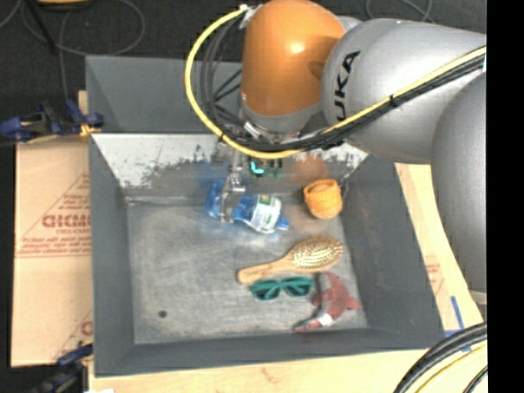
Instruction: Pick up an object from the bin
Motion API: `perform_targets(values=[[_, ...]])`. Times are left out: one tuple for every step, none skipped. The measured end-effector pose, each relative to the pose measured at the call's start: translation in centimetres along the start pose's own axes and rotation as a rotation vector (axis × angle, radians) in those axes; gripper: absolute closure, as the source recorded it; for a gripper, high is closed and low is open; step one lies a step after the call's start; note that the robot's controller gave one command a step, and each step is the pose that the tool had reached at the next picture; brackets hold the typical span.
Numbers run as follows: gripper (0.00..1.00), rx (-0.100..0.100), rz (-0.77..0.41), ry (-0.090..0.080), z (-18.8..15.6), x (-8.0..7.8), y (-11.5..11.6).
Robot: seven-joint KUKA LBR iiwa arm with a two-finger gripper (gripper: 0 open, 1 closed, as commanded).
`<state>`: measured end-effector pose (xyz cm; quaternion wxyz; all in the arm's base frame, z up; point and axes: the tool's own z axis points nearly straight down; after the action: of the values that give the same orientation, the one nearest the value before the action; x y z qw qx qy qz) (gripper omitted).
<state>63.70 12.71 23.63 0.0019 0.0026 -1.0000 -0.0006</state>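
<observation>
At back of bin [164, 277], arm [393, 80] pts down, gripper [246, 178] just over blue-white bottle [258, 213]; claw state can't tell.

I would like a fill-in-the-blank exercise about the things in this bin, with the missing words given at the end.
1. The hand is over a bottle that is white and ____.
2. The sunglasses are ____ in colour.
3. The cup to the right of the bottle is ____.
4. The handle of the brush points to the view's ____.

Missing words: blue; green; orange; left.
</observation>
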Motion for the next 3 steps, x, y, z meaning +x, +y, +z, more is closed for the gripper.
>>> perform_targets(values=[[0.0, -0.001, 0.002, -0.009, -0.5, -0.1, -0.1], [0.0, 0.001, -0.075, -0.013, 3.6, 0.1, -0.5], [0.0, 0.002, -0.333, -0.002, 6.2, 1.1, -1.5]])
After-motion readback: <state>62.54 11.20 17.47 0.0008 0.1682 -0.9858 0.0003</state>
